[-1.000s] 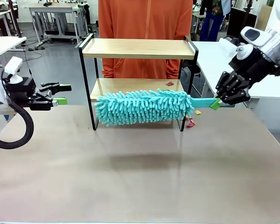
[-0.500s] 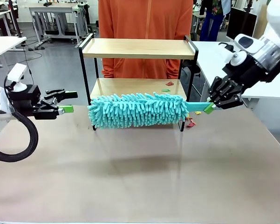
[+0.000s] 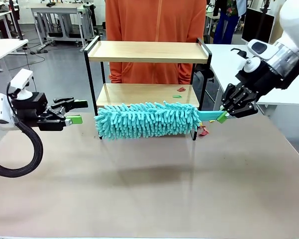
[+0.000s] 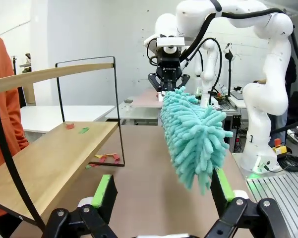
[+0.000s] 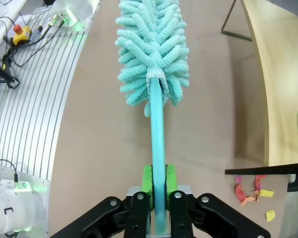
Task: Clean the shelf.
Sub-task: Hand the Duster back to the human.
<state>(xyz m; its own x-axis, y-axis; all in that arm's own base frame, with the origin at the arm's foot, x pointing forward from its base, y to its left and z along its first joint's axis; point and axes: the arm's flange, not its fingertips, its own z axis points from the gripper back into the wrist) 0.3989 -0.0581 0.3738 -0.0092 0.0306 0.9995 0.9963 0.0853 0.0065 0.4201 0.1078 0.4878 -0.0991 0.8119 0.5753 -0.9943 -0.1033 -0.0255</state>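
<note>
While the right gripper point(image 3: 228, 114) has its fingers clamped on the handle of the teal duster point(image 3: 147, 119), the fluffy head hangs in front of the shelf point(image 3: 147, 52), level with its lower board. That shelf stands at the table's far edge before a person in orange point(image 3: 154, 30). A few paper scraps point(image 3: 177, 96) lie on the lower board, toward its right end; more sit by the shelf's right legs. A good sweep likely needs the head carried back over that board. The left gripper point(image 3: 74, 112) waits left of the shelf, fingers spread wide and empty.
</note>
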